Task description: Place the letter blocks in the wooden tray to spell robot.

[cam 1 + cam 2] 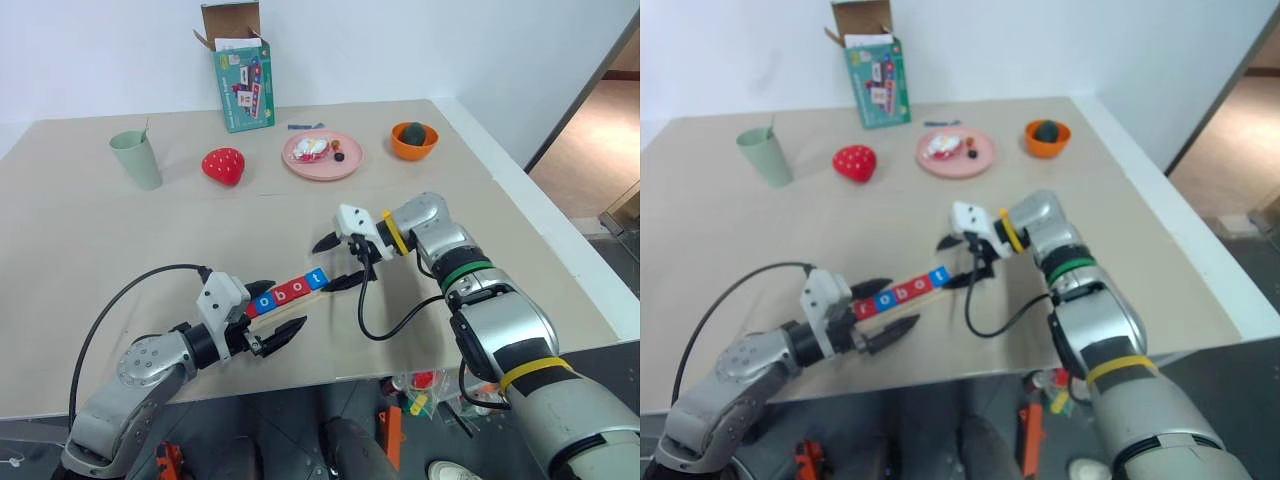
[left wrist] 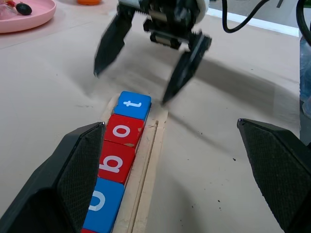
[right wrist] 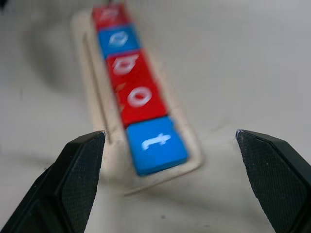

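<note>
The tray (image 1: 300, 297) lay on the table (image 1: 150, 230) near its front edge, about midway along that edge. Its long axis ran diagonally: one end pointed toward my left hand (image 1: 270, 318), the other toward my right hand (image 1: 338, 263) and the table's far right corner.

The blocks (image 2: 119, 145) sat in the tray in a single touching row. In the right wrist view the order from the far end read red, blue "o", red "b", red "o", blue "t" (image 3: 155, 143). The first red tile was too blurred to read; I judged it the "r". The "t" closed the row at the tray end nearest my right hand.

My right hand hung just beyond that "t" end, raised off the table, fingers spread wide and gripping nothing. My left hand straddled the opposite end, fingers also fully spread on either side of the tray and holding nothing. I could not tell whether they touched it.

Judgement: the word appeared complete. The coming move would turn on clearance along the tray's axis. Each hand should back away from its end without sweeping across the row.
</note>
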Controlling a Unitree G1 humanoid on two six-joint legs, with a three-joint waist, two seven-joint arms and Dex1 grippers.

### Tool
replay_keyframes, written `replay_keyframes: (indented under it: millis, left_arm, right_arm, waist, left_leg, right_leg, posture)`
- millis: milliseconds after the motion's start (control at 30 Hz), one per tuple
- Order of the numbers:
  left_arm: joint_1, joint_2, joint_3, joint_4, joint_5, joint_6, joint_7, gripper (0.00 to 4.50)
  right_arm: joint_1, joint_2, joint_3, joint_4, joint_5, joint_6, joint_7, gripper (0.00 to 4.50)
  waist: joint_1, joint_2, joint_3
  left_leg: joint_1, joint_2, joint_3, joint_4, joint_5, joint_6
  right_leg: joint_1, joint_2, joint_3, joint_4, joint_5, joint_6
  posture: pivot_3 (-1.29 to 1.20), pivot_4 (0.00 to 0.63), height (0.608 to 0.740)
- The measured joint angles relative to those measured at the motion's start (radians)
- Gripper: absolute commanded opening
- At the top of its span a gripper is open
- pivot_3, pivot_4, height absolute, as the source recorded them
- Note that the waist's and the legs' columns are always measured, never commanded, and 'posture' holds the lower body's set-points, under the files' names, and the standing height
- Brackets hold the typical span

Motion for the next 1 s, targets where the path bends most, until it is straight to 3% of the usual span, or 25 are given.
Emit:
replay_keyframes:
  millis: [133,167,200,333,567,733,1000]
  left_arm:
    - [0.001,0.001,0.039,0.0,-0.033,0.002,-0.007,4.5]
    - [-0.001,-0.001,0.05,0.0,-0.047,0.005,-0.006,4.5]
    - [-0.001,-0.004,0.058,0.0,-0.055,0.009,-0.002,4.5]
    - [-0.009,-0.008,0.078,0.001,-0.081,0.017,0.006,4.5]
    - [-0.011,-0.011,0.078,0.005,-0.089,0.027,0.007,4.5]
    - [-0.011,-0.024,0.078,0.007,-0.089,0.029,0.014,4.5]
    - [-0.011,-0.042,0.077,0.007,-0.103,0.044,0.035,4.5]
  right_arm:
    - [0.088,-0.056,-0.098,-0.206,0.088,0.15,-0.059,4.45]
    - [0.149,-0.059,-0.126,-0.283,0.108,0.198,-0.108,3.95]
    - [0.2,-0.058,-0.142,-0.341,0.125,0.234,-0.152,3.8]
    - [0.384,-0.053,-0.177,-0.588,0.148,0.378,-0.347,2.32]
    - [0.529,-0.022,-0.184,-0.904,0.171,0.551,-0.569,0.02]
    - [0.633,-0.005,-0.1,-1.072,0.151,0.617,-0.666,0.02]
    - [0.705,-0.005,-0.024,-1.119,0.119,0.637,-0.741,0.02]
  waist:
    - [0.001,-0.001,-0.001]
    - [0.002,-0.001,-0.001]
    - [0.002,-0.001,-0.001]
    - [0.002,0.0,0.0]
    - [0.002,0.0,0.0]
    - [0.003,-0.001,0.0]
    - [0.003,-0.001,-0.001]
  left_leg:
    - [0.0,0.0,-0.002,0.0,0.0,0.0]
    - [0.0,0.0,-0.002,0.0,0.0,0.0]
    - [0.0,0.0,-0.002,-0.001,0.0,0.0]
    - [-0.004,0.0,-0.001,-0.001,0.0,0.0]
    - [-0.005,0.0,-0.002,0.0,0.0,0.0]
    - [-0.005,0.0,-0.002,0.0,0.0,0.0]
    - [-0.006,-0.001,-0.002,0.001,0.0,0.0]
  right_leg:
    - [0.001,0.0,-0.002,0.0,-0.001,0.0]
    - [0.001,0.0,-0.002,0.0,-0.002,0.0]
    - [0.0,0.0,-0.002,0.0,-0.002,0.0]
    - [-0.004,0.0,0.0,0.001,-0.002,0.0]
    - [-0.003,0.0,-0.002,0.0,-0.001,0.0]
    - [-0.004,0.0,-0.002,0.0,-0.002,0.001]
    - [-0.004,0.0,-0.002,0.0,-0.001,0.001]
  posture:
    - [0.0,0.15,0.74]
    - [0.0,0.15,0.74]
    - [0.0,0.15,0.74]
    - [0.0,0.15,0.74]
    - [0.0,0.15,0.74]
    - [0.0,0.15,0.74]
    - [0.0,0.15,0.74]
